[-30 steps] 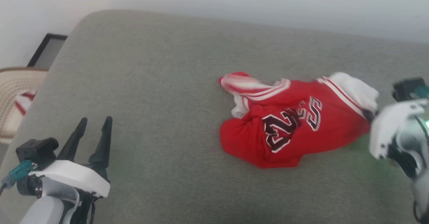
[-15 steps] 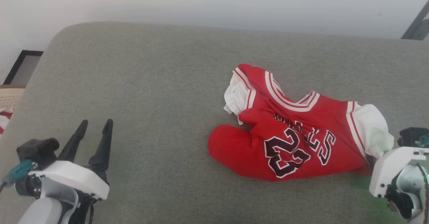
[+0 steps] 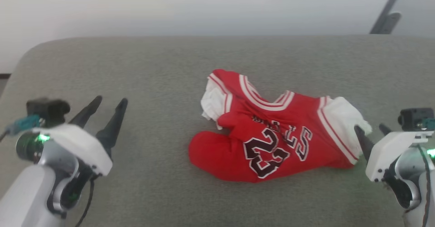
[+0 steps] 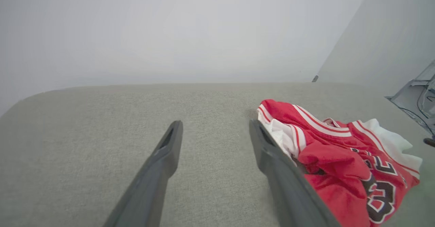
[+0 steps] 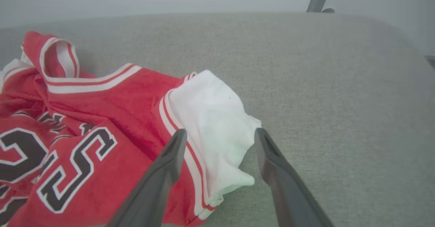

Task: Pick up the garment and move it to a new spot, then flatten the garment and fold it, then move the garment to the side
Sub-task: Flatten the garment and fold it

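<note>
Light soft & diffuse, fairly bright, no hard source in shot; wall [image 3: 204,6] washed pale grey-white, esp. in left wrist view. Shadows faint: thin dark rim under garment [image 3: 221,155] at near edge, soft smudge by its collar. Green LED glow tints grey padded surface [image 3: 136,67] beside right gripper [image 3: 368,126] & white sleeve [image 5: 217,128] in right wrist view. Head view a bit soft, low contrast. Wrist views wide-angle: surface's far edge bows; fingers [image 4: 159,179] blurry at bottom.

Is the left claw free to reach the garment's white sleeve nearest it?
Probably yes: the left claw is open, and only bare cushion lies between it and the garment's near white sleeve.
</note>
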Robot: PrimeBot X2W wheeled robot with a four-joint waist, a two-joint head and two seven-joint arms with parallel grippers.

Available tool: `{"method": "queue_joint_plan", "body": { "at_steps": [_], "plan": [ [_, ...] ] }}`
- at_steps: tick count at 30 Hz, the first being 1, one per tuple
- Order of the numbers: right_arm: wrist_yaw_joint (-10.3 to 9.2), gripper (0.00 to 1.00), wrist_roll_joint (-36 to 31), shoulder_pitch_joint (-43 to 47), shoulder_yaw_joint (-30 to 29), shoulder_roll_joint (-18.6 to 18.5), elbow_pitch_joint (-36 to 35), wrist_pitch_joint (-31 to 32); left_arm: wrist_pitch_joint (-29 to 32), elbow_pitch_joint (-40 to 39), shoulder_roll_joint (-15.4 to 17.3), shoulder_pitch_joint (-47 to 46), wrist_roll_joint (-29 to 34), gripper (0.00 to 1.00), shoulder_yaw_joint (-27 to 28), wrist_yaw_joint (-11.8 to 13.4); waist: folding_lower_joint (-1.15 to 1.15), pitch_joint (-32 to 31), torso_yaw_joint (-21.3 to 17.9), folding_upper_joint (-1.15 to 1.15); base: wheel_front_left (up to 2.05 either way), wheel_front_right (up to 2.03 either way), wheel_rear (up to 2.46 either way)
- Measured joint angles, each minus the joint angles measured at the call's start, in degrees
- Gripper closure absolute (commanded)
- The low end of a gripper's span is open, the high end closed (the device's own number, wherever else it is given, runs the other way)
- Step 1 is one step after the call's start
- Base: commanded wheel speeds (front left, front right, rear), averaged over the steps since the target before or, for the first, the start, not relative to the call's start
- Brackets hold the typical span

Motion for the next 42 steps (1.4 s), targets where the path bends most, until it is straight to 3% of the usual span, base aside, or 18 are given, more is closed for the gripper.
{"method": "queue_joint_plan", "body": {
  "at_steps": [8, 20, 33, 40, 41, 42],
  "plan": [
    [0.00, 0.00, -3.87, -0.19, 1.63, 2.49, -8.10, -10.66, 12.40, 1.37, 0.79, -8.56, -2.05, 0.00, -2.97, 0.24, 0.00, 0.35, -5.75, 0.00, 0.00, 0.00, 0.00],
    [0.00, 0.00, -10.29, -3.40, 2.27, 8.48, -7.59, -24.51, 22.83, 8.50, -0.41, -17.41, -3.03, 0.00, -6.93, 0.13, 0.00, 5.21, -13.72, 0.00, 0.00, 0.00, 0.00],
    [0.00, 0.00, -10.92, -6.10, 3.98, 10.35, -3.48, -28.21, 33.41, 21.37, -1.96, -22.04, -2.87, 0.00, -10.78, 3.91, 0.00, 10.33, -18.30, 0.00, 0.00, 0.00, 0.00],
    [0.00, 0.00, -11.36, -6.85, 3.71, 10.48, -2.42, -28.67, 35.87, 25.42, -2.93, -24.52, -3.43, 0.00, -11.22, 4.12, 0.00, 11.49, -18.75, 0.00, 0.00, 0.00, 0.00],
    [0.00, 0.00, -11.45, -6.93, 3.68, 10.49, -2.35, -28.75, 36.29, 26.04, -3.25, -24.92, -3.65, 0.33, -11.21, 4.10, 0.00, 11.56, -18.70, 0.00, 0.00, 0.00, 0.00],
    [0.00, 0.00, -11.51, -7.11, 3.59, 10.54, -2.27, -28.76, 36.41, 26.62, -3.55, -25.25, -3.76, 1.00, -11.25, 3.89, 0.00, 11.64, -18.64, 0.00, 0.00, 0.00, 0.00]
  ]
}}
